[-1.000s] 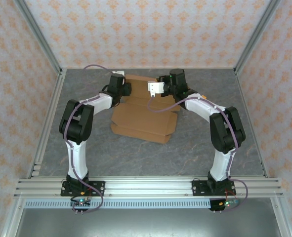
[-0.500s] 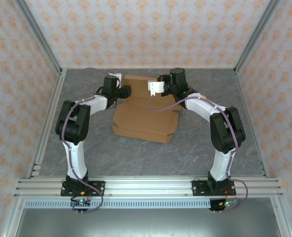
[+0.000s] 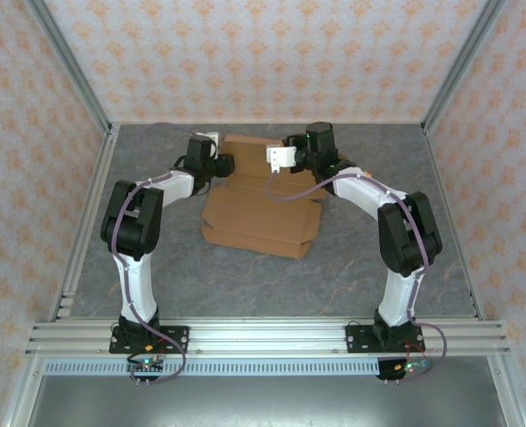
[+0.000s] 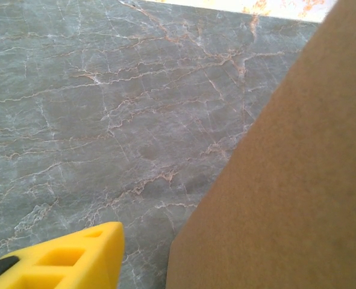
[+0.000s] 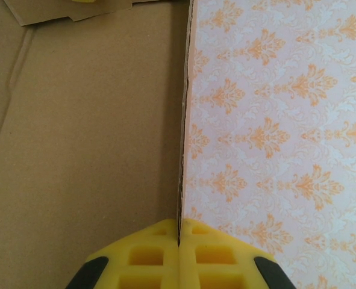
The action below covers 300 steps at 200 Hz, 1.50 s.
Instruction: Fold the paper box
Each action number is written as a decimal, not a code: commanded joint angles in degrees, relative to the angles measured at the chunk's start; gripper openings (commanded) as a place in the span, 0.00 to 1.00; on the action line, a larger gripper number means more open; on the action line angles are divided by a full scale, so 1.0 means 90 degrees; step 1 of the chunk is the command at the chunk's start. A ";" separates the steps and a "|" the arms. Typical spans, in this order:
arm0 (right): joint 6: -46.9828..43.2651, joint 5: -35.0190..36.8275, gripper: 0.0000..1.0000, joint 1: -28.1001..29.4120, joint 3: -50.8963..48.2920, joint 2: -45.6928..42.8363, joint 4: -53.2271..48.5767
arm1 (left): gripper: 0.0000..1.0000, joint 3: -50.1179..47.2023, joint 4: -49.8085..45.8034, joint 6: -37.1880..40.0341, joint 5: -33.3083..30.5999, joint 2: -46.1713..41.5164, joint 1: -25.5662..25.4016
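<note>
Right pincer (image 5: 179,233): closed tight on the top edge of an upright cardboard panel, one finger on each face.
Left pincer (image 3: 228,164): at the far left corner of the cardboard. In its wrist view one yellow finger (image 4: 69,259) sits beside a cardboard face with a strip of table showing between them. This pincer stands partly open and grips nothing.
Box (image 3: 261,213): brown cardboard in the middle of the table, toward the far side, between the two arms.
Done so far: the far panel looks raised off the table. The near part lies low, with layers doubled along the front edge, so some creases seem folded.
Left to do: no closed box shape yet. Side walls, flaps and tabs look unfinished, so I judge it early to midway.
Writing: none readable; the cardboard is plain, with no print, label or brand.
Table (image 3: 352,267): grey marbled top, unmarked.
Walls (image 3: 271,53): pale paper with an orange ornament pattern, no words.
</note>
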 commanded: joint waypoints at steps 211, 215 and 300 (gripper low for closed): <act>-0.0029 -0.0098 0.00 -0.0035 0.0324 0.0101 -0.0288 | 0.60 -0.0590 0.1394 -0.0196 0.1492 -0.0021 0.0378; -0.0029 -0.0099 0.00 -0.0031 0.0328 0.0102 -0.0298 | 0.59 -0.0596 0.1421 -0.0187 0.1512 -0.0007 0.0371; 0.0001 -0.0172 0.00 -0.0019 0.0365 0.0104 -0.0337 | 0.38 -0.0478 0.1841 -0.0575 0.0890 0.0301 0.0308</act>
